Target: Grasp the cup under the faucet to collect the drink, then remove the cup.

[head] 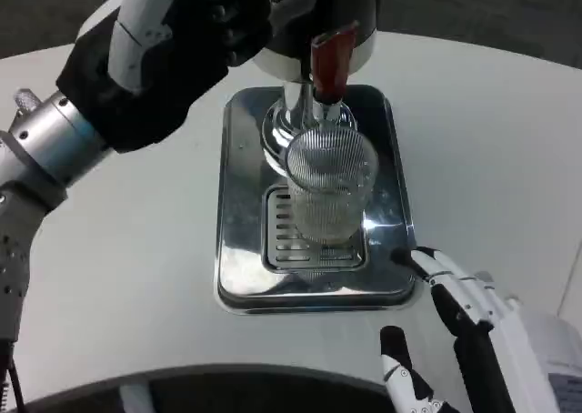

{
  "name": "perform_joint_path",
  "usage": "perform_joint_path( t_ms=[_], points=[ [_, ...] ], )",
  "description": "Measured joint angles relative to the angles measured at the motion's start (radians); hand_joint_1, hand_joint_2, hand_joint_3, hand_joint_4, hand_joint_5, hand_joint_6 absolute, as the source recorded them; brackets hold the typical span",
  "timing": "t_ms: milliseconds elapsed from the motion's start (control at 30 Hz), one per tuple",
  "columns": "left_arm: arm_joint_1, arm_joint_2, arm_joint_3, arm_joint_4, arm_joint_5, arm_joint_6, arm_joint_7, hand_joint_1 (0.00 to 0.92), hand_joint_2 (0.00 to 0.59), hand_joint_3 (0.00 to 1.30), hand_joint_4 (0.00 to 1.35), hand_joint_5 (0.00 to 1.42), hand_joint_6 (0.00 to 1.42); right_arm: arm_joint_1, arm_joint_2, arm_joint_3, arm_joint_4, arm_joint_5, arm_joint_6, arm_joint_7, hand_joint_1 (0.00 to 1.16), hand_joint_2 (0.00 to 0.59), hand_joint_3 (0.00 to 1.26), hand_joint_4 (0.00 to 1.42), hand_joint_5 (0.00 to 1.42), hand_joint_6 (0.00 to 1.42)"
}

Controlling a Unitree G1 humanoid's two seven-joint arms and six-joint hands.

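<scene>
Nearest, right hand point(455, 327) at the tray's point(238, 277) near right corner, fingers spread, holding nothing, just short of the cup point(332, 190). Beyond, ribbed clear cup upright on the tray's grate point(286, 245), under the faucet point(314, 113). Farthest, left hand point(182, 40) raised against the dispenser point(318, 13) top; grip hard to tell.

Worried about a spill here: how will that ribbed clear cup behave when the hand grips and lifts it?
The cup looks stiff, and its ribs should help the fingers hold. It is tall and narrow and stands on the slotted grate, so a sideways nudge may tip it. How full it is cannot be told.
</scene>
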Motion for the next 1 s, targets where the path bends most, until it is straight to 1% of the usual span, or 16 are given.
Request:
perform_joint_path(
  t_ms=[233,367,533,833,1000],
  points=[
    [-0.016,-0.052,-0.015,0.049,0.024,-0.001,-0.045,0.0,0.08,0.0,0.0,0.0,0.0,0.004,0.004,-0.01,-0.001,0.001,0.0,-0.004,0.39,0.516,0.23,0.16,0.22,0.2],
    [-0.052,-0.058,-0.026,0.07,0.041,-0.002,-0.064,0.0,0.08,0.0,0.0,0.0,0.0,0.005,0.006,-0.013,-0.001,0.001,0.0,-0.005,0.39,0.516,0.23,0.16,0.22,0.2],
    [-0.073,-0.078,-0.029,0.089,0.064,-0.013,-0.078,0.0,0.079,0.0,0.0,0.01,0.0,0.005,0.009,-0.016,-0.001,0.005,0.0,-0.005,0.39,0.516,0.23,0.16,0.23,0.2],
    [-0.091,-0.079,-0.04,0.117,0.115,-0.037,-0.108,0.0,0.077,0.0,0.0,0.01,0.0,-0.004,0.011,-0.032,-0.001,0.014,0.0,-0.007,0.39,0.516,0.23,0.17,0.23,0.2],
    [-0.089,-0.076,-0.059,0.084,0.167,-0.072,-0.112,0.0,0.075,0.0,0.0,0.01,0.0,-0.01,0.012,-0.033,-0.001,0.024,0.0,-0.007,0.39,0.516,0.23,0.17,0.23,0.2]
  ],
)
